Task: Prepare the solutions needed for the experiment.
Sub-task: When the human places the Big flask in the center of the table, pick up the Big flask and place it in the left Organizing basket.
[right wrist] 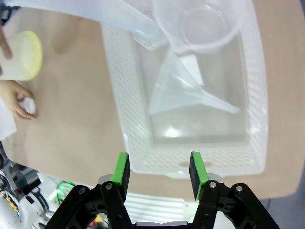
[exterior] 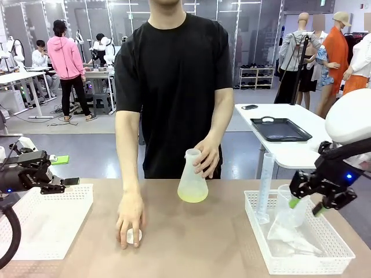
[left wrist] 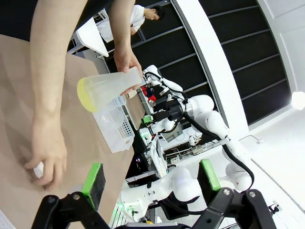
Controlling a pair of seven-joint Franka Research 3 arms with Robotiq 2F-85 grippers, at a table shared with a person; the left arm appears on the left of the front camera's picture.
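**A:** Where did the grippers stand, nearest first?

**B:** The right gripper (right wrist: 159,167) hung over the white perforated plastic basket (right wrist: 119,95) at four o'clock on the table. Its jaws were part-way apart with nothing between them. It was moving near the clear plastic funnel (right wrist: 190,90), the clear round beaker (right wrist: 205,24) and the tall graduated cylinder (exterior: 265,185) stored there. The left gripper (left wrist: 151,175) sat at nine o'clock by the far rim of a second white mesh basket (exterior: 58,220), jaws wide and empty, probably parked out of the person's way.

**A:** And the solution?

**B:** Farther off, at twelve o'clock from the table's centre. The pale yellow-green liquid (exterior: 192,196) lay as a shallow layer in the bottom of a translucent conical flask (exterior: 192,174). One hand (exterior: 207,157) gripped its neck, likely to steady it. I couldn't tell whether the base touched the table.

**A:** The other hand (exterior: 130,223)?

**B:** It was at seven o'clock from the flask, fingers down over a small white round disc (exterior: 134,236), seemingly pinning it in place.
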